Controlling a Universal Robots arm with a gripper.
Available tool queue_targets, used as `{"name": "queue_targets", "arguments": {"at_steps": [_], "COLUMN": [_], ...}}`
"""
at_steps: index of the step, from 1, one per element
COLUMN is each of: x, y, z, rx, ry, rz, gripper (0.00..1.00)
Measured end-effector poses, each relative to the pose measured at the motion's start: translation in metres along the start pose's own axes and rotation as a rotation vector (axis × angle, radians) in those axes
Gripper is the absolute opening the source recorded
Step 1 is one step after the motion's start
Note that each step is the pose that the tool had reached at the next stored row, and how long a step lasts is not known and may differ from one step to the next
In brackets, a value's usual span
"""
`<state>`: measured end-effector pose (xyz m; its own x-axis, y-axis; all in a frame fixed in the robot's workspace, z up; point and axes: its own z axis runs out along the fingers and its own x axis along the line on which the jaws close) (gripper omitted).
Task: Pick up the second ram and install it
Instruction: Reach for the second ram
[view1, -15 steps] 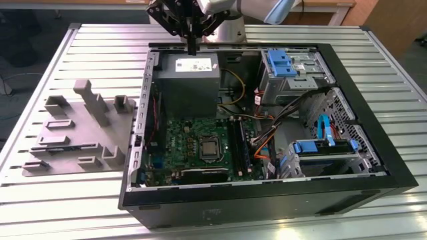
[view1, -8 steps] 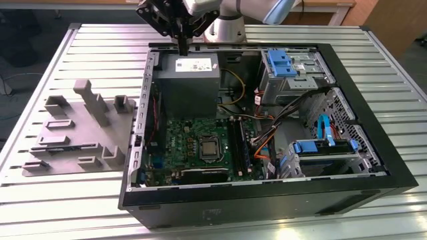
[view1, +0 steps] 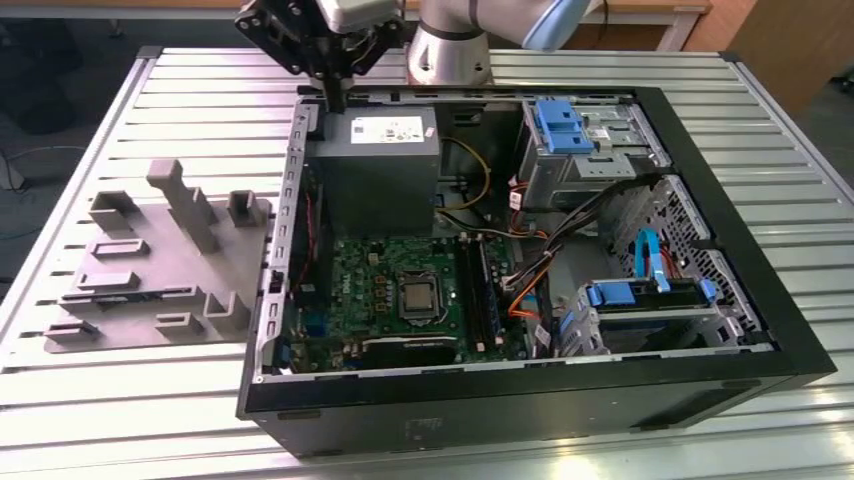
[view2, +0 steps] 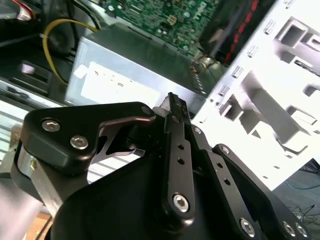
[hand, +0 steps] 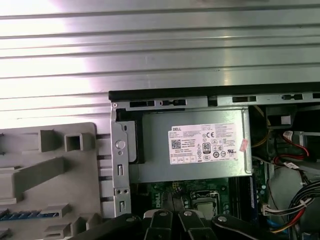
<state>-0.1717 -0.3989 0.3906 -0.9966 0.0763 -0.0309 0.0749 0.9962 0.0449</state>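
The second ram (hand: 27, 215) is a thin dark strip with blue patches, standing on edge in a slot of the grey fixture (view1: 160, 270). My gripper (view1: 334, 97) hangs over the far left corner of the open computer case (view1: 534, 385), beside the grey power supply (view1: 374, 150). Its black fingers (view2: 171, 102) are shut together with nothing between them. The ram lies well away from the gripper, toward the exterior view's left and nearer the camera. The motherboard's memory slots (view1: 483, 290) run beside the processor (view1: 418, 296).
The case and fixture rest on a slatted metal table (view1: 200, 100). Inside the case are cable bundles (view1: 534, 270), blue drive brackets (view1: 561, 125) and a drive cage (view1: 641, 300). Upright grey fixture blocks (view1: 180, 200) stand left of the case wall.
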Motion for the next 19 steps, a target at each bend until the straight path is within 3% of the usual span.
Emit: {"name": "queue_targets", "arguments": {"at_steps": [19], "x": [0.0753], "y": [-0.0058], "z": [0.0017], "rx": [-0.0004], "ry": [-0.0049], "rz": [0.0], "gripper": [0.11]}}
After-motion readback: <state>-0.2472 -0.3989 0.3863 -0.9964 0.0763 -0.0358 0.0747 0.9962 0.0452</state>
